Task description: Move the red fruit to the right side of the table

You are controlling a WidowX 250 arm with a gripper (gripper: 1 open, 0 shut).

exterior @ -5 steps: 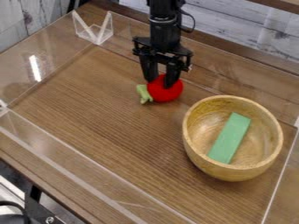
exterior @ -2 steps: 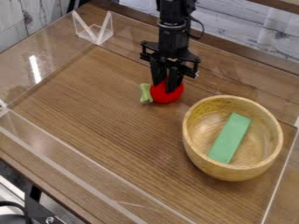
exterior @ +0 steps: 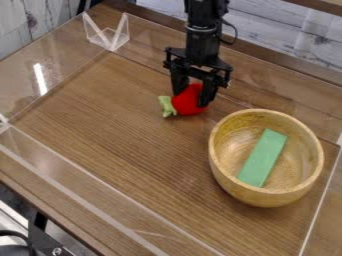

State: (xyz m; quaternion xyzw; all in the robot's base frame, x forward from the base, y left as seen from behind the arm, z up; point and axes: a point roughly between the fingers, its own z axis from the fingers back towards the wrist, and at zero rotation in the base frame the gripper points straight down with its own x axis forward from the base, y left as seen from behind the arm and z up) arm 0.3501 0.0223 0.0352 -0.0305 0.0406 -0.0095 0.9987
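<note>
The red fruit [exterior: 189, 103] is a small red strawberry with its green leafy end [exterior: 166, 106] pointing left. It lies on the brown wood-grain table [exterior: 120, 140] just left of the bowl. My gripper [exterior: 198, 92] points straight down over it. Its two black fingers [exterior: 175, 82] are spread apart on either side of the fruit's upper part, and the fruit rests on the tabletop between them. I cannot make out whether the fingertips touch the fruit.
A wooden bowl [exterior: 227, 160] holding a flat green block [exterior: 263, 157] stands at the right, close beside the fruit. Low clear acrylic walls [exterior: 54, 60] border the table, and a clear folded stand [exterior: 106, 32] sits at the back left.
The fingers narrowed onto the fruit and then spread wider again. The fruit has stayed in about the same spot on the table.
</note>
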